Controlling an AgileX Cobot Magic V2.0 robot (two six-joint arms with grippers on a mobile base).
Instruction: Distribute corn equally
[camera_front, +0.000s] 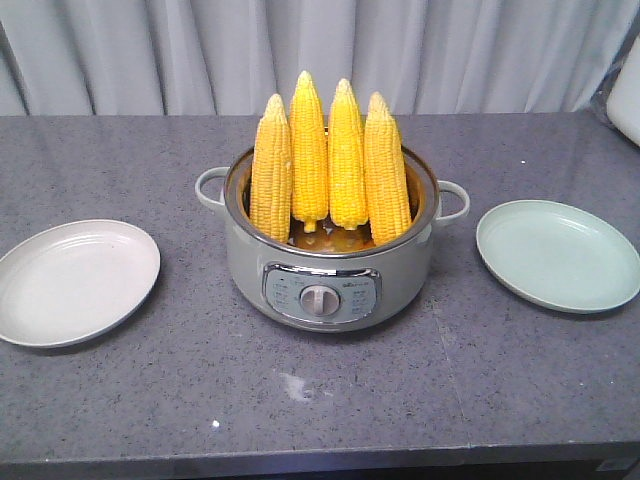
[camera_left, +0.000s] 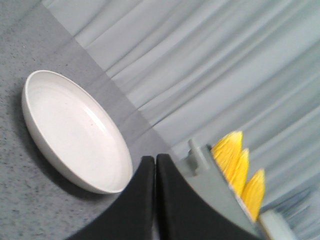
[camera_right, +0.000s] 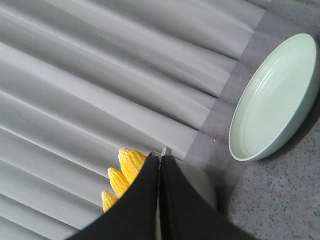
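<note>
Exterior front-facing view: we see all four corn cobs (camera_front: 330, 160) upright in the pot (camera_front: 330, 270) mid-worktop (camera_front: 400, 400). The white plate (camera_front: 75, 280) on the left and the green plate (camera_front: 558, 255) on the right hold none, so we judge distribution unstarted. The left claw (camera_left: 155, 159) and right claw (camera_right: 160, 156) are pressed together, gripping nothing.

Matt speckled table (camera_front: 450, 400), glossy pot (camera_front: 250, 265), cloth curtain (camera_front: 150, 50); bumpy, waxy corn (camera_front: 309, 150)
</note>
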